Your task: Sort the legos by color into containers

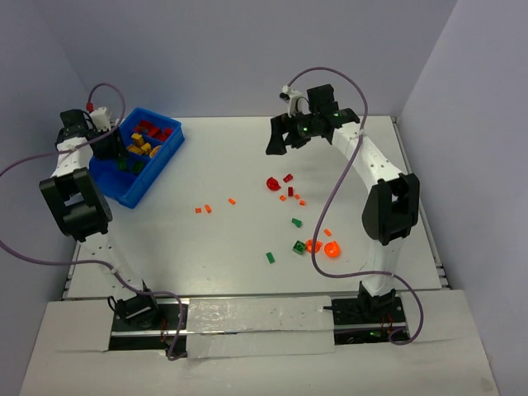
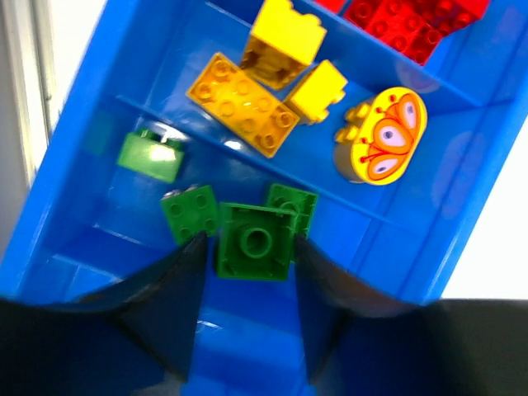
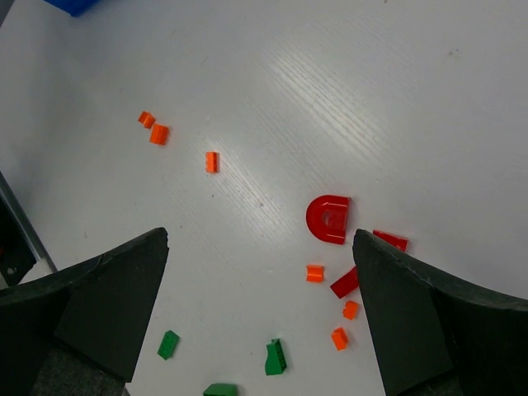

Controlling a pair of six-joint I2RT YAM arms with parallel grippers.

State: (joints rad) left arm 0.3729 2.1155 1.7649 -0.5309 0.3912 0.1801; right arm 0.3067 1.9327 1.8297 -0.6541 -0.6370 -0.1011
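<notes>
Your blue bin point(image 1: 124, 186) is sitting at the far left of the tabletop point(image 1: 231, 157), and the left wrist view is looking down into it. The second compartment from the near end is holding green bricks point(image 2: 190, 213), the next one an orange plate point(image 2: 243, 103), yellow bricks point(image 2: 285, 41) and a yellow butterfly-printed piece point(image 2: 384, 136), and the farthest one red bricks point(image 2: 404, 21), cut off by the frame edge.

Your left end effector point(image 2: 250, 242) is hanging inside the green compartment, its fingers standing against either side of a square green brick point(image 2: 256, 224). They are opening to let it go.

Your right end effector point(image 3: 260, 239) is hovering over the far middle of the tabletop, fingers spread wide with nothing between them. Below it are lying a red rounded piece point(image 3: 330, 219), small orange bits point(image 3: 158, 134) and loose green pieces point(image 3: 276, 356).

Only the top view is showing the two translucent orange-red pieces point(image 1: 332, 248) nearer the right arm's base. There the bin's contents are shrinking to coloured specks, and the left arm is covering part of them.
</notes>
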